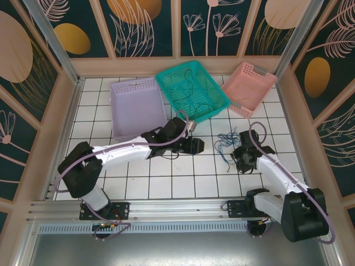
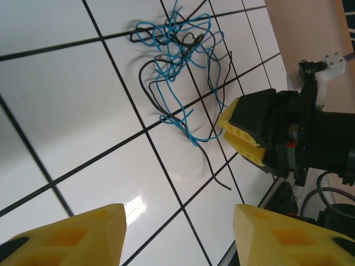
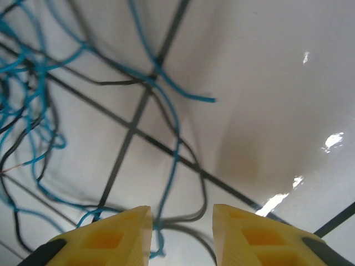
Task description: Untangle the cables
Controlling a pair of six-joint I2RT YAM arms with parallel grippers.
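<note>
Cables (image 2: 176, 69): 1 blue and 1 black wire, looped through each other in a loose snarl flat on the white tiled bench (image 1: 138, 177); they lie between the 2 grippers, ahead of the left one and just in front of the right one.
Why so placed: the arms come at the tangle from opposite sides, which I judge is meant to let each take a different strand and draw them apart.
Left gripper (image 2: 176, 221): released, jaws standing wide; nothing between them and nothing touched; the snarl lies well ahead of its fingertips, with bare tile under the gap.
Right gripper (image 3: 181, 221): low over the bench at the tail end of the tangle; jaws partly parted with a plain gap; 1 blue and 1 black strand run down toward that gap, the blue one passing close by 1 finger; neither is pinched.
Step in hand: likely the right gripper closing on a loose tail.
Risk: both colours lie together here, so 1 pinch may catch 2 wires.
</note>
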